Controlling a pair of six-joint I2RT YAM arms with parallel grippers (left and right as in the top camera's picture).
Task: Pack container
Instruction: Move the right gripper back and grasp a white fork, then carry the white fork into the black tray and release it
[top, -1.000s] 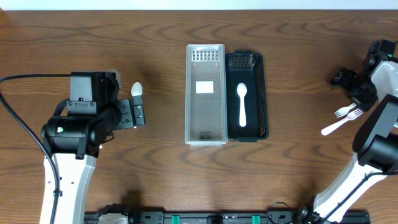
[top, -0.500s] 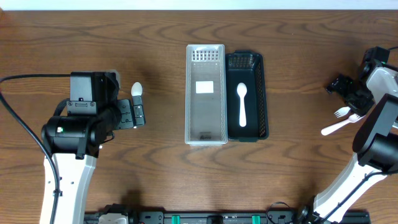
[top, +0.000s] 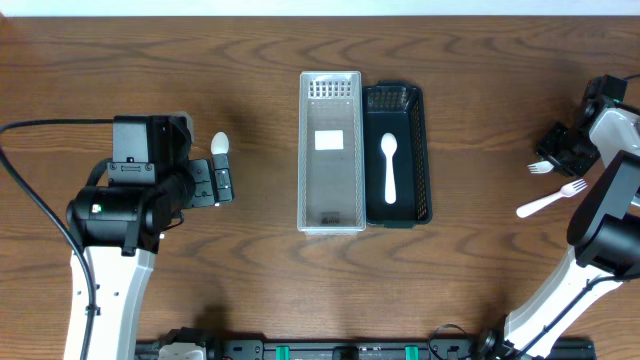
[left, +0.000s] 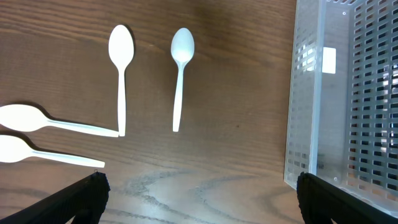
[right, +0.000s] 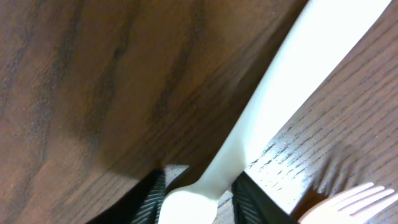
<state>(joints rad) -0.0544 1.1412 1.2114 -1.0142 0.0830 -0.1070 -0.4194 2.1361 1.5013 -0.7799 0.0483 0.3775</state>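
A clear slotted container (top: 330, 150) and a black container (top: 420, 150) stand side by side mid-table, and a white spoon (top: 390, 168) lies in the black one. My right gripper (top: 553, 152) is at the far right, closing on a white fork (top: 540, 167). In the right wrist view the fork's neck (right: 280, 93) runs between the jaws of the right gripper (right: 199, 199). A second fork (top: 550, 200) lies just in front, and its tines (right: 348, 200) show. My left gripper (top: 224, 186) is open over bare wood, beside a white spoon (top: 219, 144).
The left wrist view shows several white spoons on the wood: two upright ones (left: 120, 74) (left: 180, 68) and two lying crosswise (left: 37, 121) (left: 31, 152). The clear container's wall (left: 323, 93) is at its right. The left gripper (left: 202, 208) is wide apart.
My right gripper is closing around one fork, and that fork's tines have shifted up and to the left. The left arm has not moved.
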